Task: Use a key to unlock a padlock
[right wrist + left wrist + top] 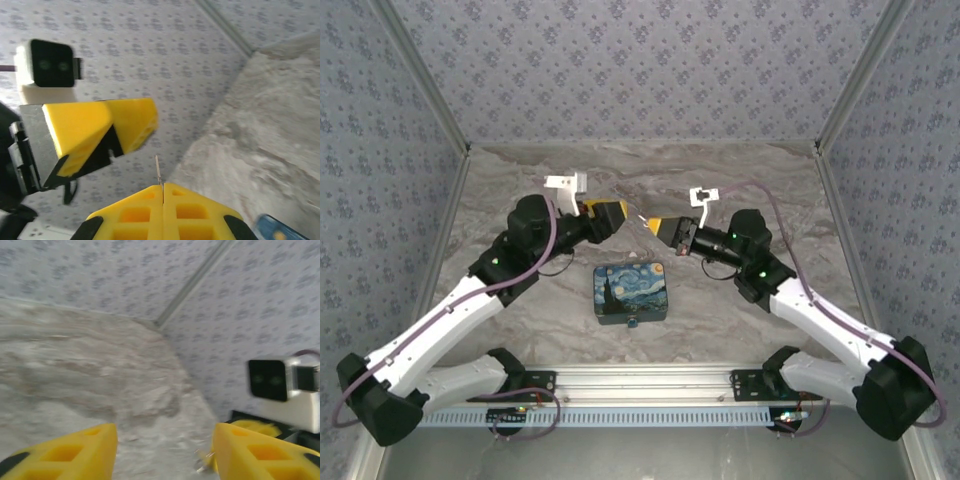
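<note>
Right gripper (163, 186) clamped on key (158, 169), left gripper (165, 440) spread, empty, just beside it

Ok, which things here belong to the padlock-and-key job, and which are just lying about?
Job:
key, pinched in the shut right claw
padlock, by the near edge of the box
left claw, open

Lying about:
box, painted with a starry night; whether the padlock hangs on it is too small to tell
</note>
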You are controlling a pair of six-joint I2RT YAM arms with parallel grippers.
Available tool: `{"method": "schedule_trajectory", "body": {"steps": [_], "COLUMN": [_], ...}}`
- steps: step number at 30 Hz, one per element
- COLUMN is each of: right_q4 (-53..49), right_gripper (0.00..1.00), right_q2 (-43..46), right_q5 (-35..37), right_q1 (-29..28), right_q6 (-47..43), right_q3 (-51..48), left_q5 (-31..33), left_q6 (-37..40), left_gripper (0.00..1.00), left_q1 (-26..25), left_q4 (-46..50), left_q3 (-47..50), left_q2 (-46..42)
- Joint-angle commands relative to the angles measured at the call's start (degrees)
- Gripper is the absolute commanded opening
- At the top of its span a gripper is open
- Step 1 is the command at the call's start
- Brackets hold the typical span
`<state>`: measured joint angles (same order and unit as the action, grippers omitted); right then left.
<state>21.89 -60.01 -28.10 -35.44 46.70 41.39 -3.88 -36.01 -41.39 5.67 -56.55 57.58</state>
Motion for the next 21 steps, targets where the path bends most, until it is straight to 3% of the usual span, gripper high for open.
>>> {"method": "schedule_trajectory", "body": {"steps": [1, 3, 5, 12, 21], "right_q4": [-14.65, -15.8, -15.72, -11.03, -11.15], "right_gripper": [0.0, 0.0, 0.0, 0.0, 0.0], "right_q2": [2.95, 4.34, 5.84, 8.13, 8.67], "right_q5": [6.71, 7.91, 8.8, 5.52, 3.3], "right_q1": [1.47, 2.96, 5.14, 10.35, 11.04], "right_q6": [-5.47, -4.52, -2.44, 3.41, 3.8], "right_q3": [-1.31, -3.68, -6.63, -13.57, -14.89], "left_q5": [8.97, 10.38, 10.95, 5.63, -2.23], "left_q6": [3.68, 4.45, 4.72, 3.88, 0.34], "left_gripper": [0.8, 0.91, 0.95, 0.97, 0.94], "left_q1": [-0.26, -0.17, -0.23, -0.19, -0.17], "left_q4": [9.66, 12.61, 15.95, 18.15, 12.63], "left_q3": [0.81, 2.5, 3.65, 8.07, 12.2], "left_q2": [-2.95, -3.63, -3.62, 0.16, 4.52]}}
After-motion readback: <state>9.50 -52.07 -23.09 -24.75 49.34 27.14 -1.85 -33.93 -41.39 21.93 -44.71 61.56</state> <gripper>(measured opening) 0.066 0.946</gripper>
